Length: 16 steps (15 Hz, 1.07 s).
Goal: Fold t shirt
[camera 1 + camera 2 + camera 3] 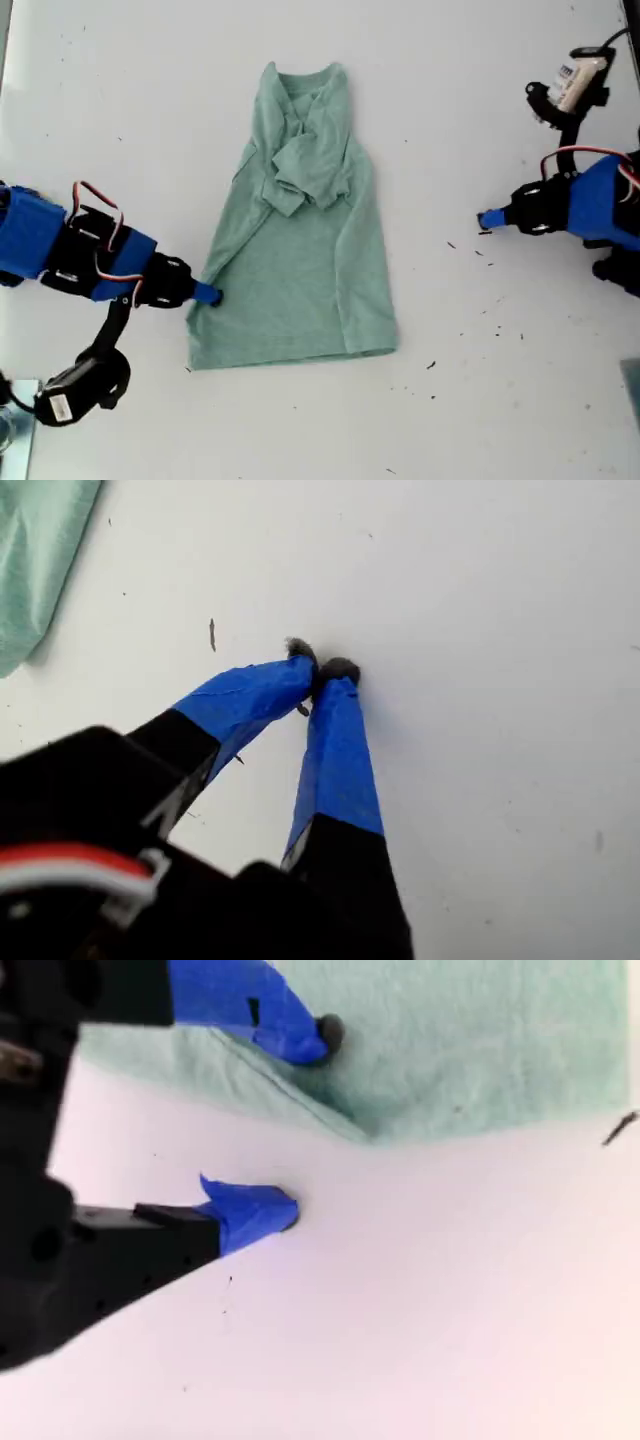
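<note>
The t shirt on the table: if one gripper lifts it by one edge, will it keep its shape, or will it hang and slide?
The t shirt would probably hang limp: its folded-in sleeves already lie crumpled and wrinkled. It likely weighs little, since the cloth lies thin and flat on the table. Pushed, it may bunch rather than slide whole; its edge already puckers near my second gripper, whose jaws are open.

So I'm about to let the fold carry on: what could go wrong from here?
My second gripper is open, one finger over the t shirt edge and one on the bare table; closing now may catch too little cloth. The sleeves are bunched near the collar, so a fold could trap that lump. My first gripper sits shut, away from the shirt.
</note>
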Each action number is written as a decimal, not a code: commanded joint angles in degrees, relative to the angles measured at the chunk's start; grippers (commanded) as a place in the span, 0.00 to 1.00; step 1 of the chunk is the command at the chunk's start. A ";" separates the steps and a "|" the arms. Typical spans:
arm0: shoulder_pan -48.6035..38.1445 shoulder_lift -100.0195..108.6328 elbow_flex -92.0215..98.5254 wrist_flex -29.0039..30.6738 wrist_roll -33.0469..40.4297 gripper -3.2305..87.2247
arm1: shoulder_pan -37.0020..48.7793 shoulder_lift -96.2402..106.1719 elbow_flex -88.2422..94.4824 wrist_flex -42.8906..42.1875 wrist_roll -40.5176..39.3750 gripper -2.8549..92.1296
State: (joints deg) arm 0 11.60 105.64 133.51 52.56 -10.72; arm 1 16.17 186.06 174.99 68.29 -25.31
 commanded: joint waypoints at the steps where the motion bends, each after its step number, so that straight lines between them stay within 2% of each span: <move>1: 1.14 0.62 -5.19 4.39 -0.97 0.03 | -0.62 0.53 2.20 0.62 0.00 0.06; 4: 0.53 7.47 -23.03 23.64 -1.67 0.03 | -0.53 1.14 2.29 0.88 0.09 0.06; 5: -0.79 7.73 -28.65 27.60 -0.62 0.03 | -0.53 1.14 2.37 0.97 0.09 0.06; 6: -2.29 7.47 -32.78 29.09 1.32 0.03 | -0.53 1.23 2.37 1.05 0.09 0.06; 8: -5.71 2.46 -38.67 28.83 5.71 0.03 | -0.53 1.93 2.46 1.41 0.26 0.06; 10: -8.17 -7.91 -45.88 23.99 11.34 0.03 | -0.62 2.81 2.64 1.85 0.26 0.06; 12: -8.96 -24.26 -61.87 22.68 16.08 0.03 | -0.62 2.99 2.72 2.02 0.35 0.06; 13: -9.05 -34.54 -72.33 22.50 18.54 0.07 | -0.62 3.08 2.72 2.02 0.35 0.06; 14: -8.61 -43.33 -81.12 21.80 20.30 0.17 | -0.62 3.08 2.72 2.02 0.35 0.06; 16: -7.29 -50.01 -83.76 17.49 20.65 0.25 | -0.62 3.25 2.72 2.20 0.35 0.06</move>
State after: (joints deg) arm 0 3.69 57.30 54.84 72.51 9.32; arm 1 16.17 188.61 175.25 70.05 -25.31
